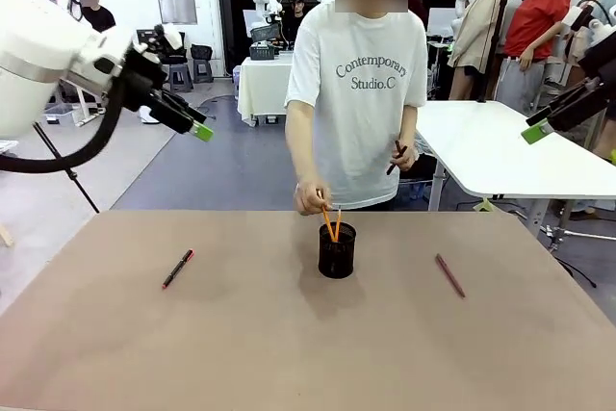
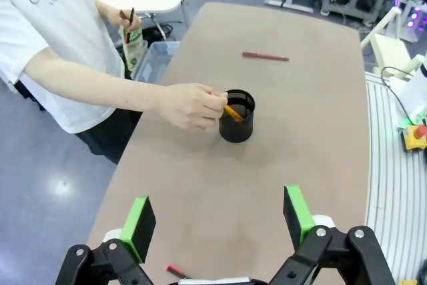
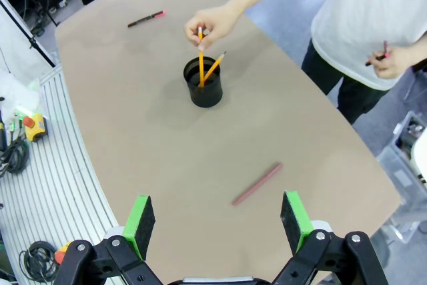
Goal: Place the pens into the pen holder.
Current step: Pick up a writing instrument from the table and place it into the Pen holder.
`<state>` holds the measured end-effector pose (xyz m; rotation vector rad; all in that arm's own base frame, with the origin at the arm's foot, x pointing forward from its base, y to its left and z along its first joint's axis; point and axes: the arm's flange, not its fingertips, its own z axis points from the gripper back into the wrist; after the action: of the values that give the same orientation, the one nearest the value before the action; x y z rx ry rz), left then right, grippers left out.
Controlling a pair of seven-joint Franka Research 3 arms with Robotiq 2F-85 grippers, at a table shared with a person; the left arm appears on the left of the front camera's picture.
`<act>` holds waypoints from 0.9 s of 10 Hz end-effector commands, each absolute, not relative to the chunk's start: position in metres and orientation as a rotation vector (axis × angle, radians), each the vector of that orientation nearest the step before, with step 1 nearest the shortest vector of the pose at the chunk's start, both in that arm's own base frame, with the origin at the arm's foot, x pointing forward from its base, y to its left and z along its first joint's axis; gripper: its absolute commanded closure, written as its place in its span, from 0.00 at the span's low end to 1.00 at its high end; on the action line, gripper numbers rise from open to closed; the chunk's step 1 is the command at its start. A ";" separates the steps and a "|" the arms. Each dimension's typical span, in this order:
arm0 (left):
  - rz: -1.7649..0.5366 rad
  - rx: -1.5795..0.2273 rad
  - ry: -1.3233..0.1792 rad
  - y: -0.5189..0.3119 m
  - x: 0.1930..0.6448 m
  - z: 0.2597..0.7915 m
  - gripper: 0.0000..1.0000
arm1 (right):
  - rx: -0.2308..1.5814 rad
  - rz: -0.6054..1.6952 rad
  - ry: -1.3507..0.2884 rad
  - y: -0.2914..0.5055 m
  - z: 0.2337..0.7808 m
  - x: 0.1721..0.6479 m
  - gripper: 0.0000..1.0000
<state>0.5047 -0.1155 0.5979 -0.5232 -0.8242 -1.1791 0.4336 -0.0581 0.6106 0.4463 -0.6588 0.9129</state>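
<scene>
I hold both hands raised clear of the table, jaws spread and empty: left gripper (image 2: 219, 217) and right gripper (image 3: 217, 218). This leaves room ahead of both for the person's hand (image 3: 210, 23), which pinches an orange pencil (image 3: 200, 58) standing in the pen holder (image 3: 204, 88). The reddish-brown pencil (image 3: 257, 183) lies flat just ahead of my right fingers. The black pen (image 1: 177, 269) lies beneath my left, probably so each suits the nearer arm.
</scene>
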 end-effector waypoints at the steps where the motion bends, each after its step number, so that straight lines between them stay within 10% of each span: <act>1: -1.175 -0.540 -0.785 -0.098 0.501 0.612 0.00 | 0.456 0.921 -0.669 -0.058 0.612 0.433 0.00; 9: -1.170 -0.544 -0.792 -0.093 0.497 0.610 0.00 | 0.456 0.921 -0.669 -0.058 0.612 0.433 0.00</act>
<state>0.4987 -0.0924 0.6096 -0.5543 -0.7848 -1.1704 0.4336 -0.0582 0.6106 0.4463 -0.6588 0.9127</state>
